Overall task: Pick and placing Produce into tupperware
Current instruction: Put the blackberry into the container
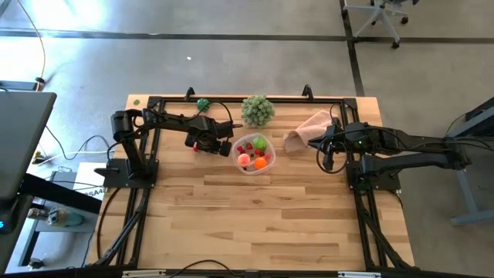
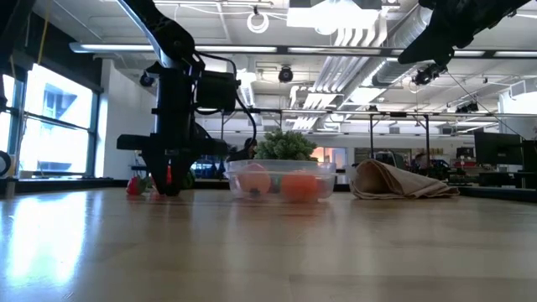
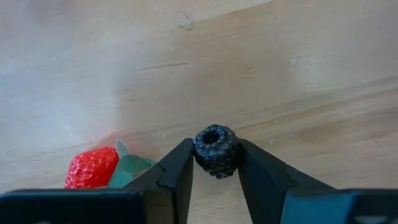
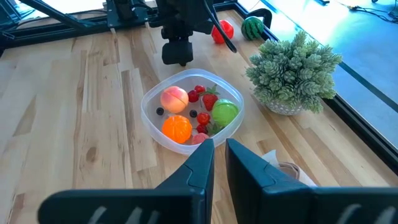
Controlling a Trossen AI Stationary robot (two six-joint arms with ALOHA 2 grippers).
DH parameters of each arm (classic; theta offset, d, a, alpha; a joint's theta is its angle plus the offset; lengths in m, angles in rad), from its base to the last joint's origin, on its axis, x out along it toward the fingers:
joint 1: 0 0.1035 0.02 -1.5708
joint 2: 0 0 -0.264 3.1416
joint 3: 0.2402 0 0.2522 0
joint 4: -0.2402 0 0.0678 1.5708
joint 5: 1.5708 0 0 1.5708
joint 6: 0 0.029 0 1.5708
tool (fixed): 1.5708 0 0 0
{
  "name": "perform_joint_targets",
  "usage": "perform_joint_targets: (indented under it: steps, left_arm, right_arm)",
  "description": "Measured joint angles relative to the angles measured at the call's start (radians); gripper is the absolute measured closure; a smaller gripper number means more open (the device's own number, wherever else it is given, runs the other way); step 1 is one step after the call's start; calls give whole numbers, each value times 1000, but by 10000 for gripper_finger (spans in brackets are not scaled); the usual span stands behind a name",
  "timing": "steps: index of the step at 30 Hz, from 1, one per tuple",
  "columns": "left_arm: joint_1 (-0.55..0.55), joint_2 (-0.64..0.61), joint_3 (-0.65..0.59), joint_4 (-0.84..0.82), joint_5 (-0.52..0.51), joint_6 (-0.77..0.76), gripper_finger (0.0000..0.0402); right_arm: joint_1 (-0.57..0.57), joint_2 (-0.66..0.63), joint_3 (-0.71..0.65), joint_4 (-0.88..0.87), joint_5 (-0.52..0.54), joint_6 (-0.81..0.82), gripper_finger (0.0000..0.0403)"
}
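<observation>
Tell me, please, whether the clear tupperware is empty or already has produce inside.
Partly filled. The tupperware holds a peach, an orange, a green apple and small red berries; its lid is absent.

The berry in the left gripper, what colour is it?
Black, the berry between the left gripper's fingers; left wrist view shows it best.

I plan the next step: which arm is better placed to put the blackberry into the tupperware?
The left. Its end effector is already shut on the blackberry, just beside the tupperware. The right end effector is shut and holds nothing.
</observation>
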Motion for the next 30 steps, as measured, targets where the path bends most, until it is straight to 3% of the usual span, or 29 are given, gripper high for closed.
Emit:
perform_joint_targets:
  steps: [14, 22, 30]
  left_arm:
    - [0, -13, -4, 4, 1, 2, 300]
    - [0, -119, -3, 22, 7, 17, 300]
    - [-17, -192, -1, 255, 54, 167, 300]
  right_arm:
    - [0, 0, 0, 0, 0, 0, 373]
    - [0, 0, 0, 0, 3, 0, 373]
    - [0, 0, 0, 0, 3, 0, 373]
